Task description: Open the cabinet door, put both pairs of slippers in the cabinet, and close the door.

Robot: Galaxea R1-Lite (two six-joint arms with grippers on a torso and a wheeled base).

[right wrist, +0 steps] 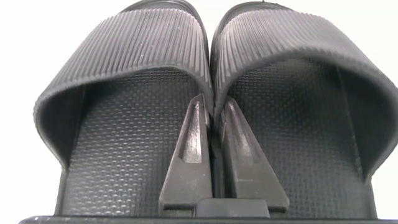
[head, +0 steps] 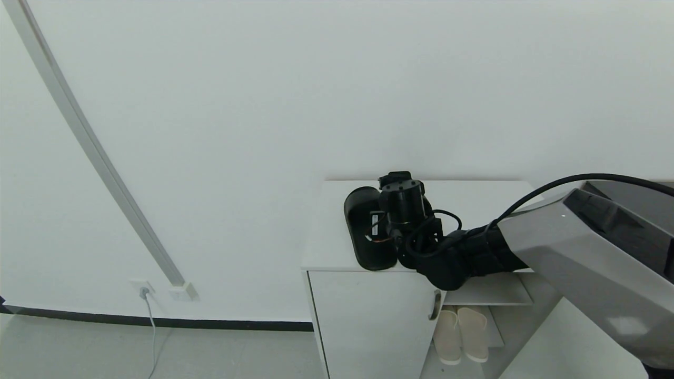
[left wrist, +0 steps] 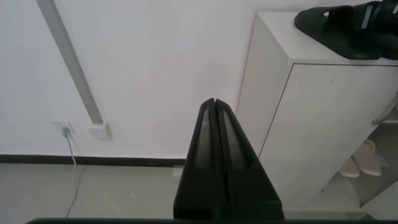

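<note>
A: Fingers (right wrist: pixel 186 155) of the right gripper (right wrist: pixel 213 104) are narrow, pinching the inner walls of both black slippers (right wrist: pixel 124 124) together. The pair sits on the cabinet (head: pixel 368 316) top. Left gripper (left wrist: pixel 214 106) is pressed together, empty, out beside the cabinet.

B: White slippers (head: pixel 461 334) are inside on the low shelf, on the open side.

A: Thin pinch, so one slipper may slide out. Squeeze firm, lift clear of the top edge, then swing round to the open side and go in level.
</note>
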